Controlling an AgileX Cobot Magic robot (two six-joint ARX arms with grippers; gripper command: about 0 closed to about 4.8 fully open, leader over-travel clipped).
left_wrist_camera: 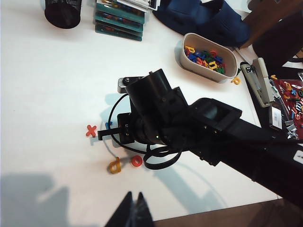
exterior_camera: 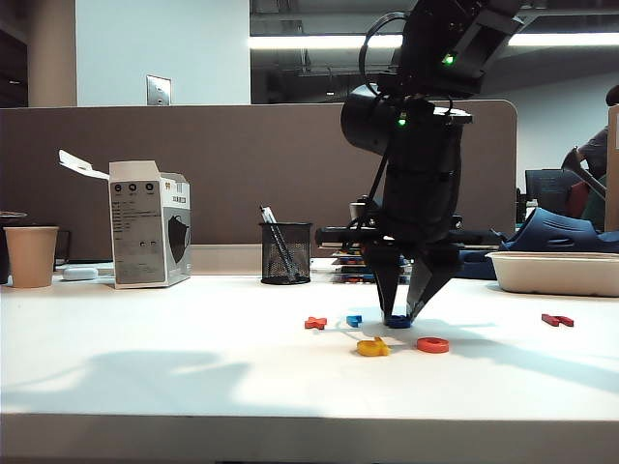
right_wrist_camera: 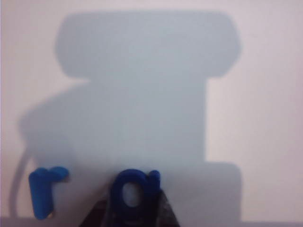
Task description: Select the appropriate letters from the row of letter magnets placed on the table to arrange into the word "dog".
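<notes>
White table: the right gripper jaws squeeze the dark blue "g". The left gripper hangs high, jaws together.

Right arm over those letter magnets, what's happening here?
The right gripper is down on the table, its fingers either side of the dark blue g, closing on it. The yellow d and orange-red o already lie side by side nearer the front. The left gripper hangs high above the table, holding nothing visible.
</notes>
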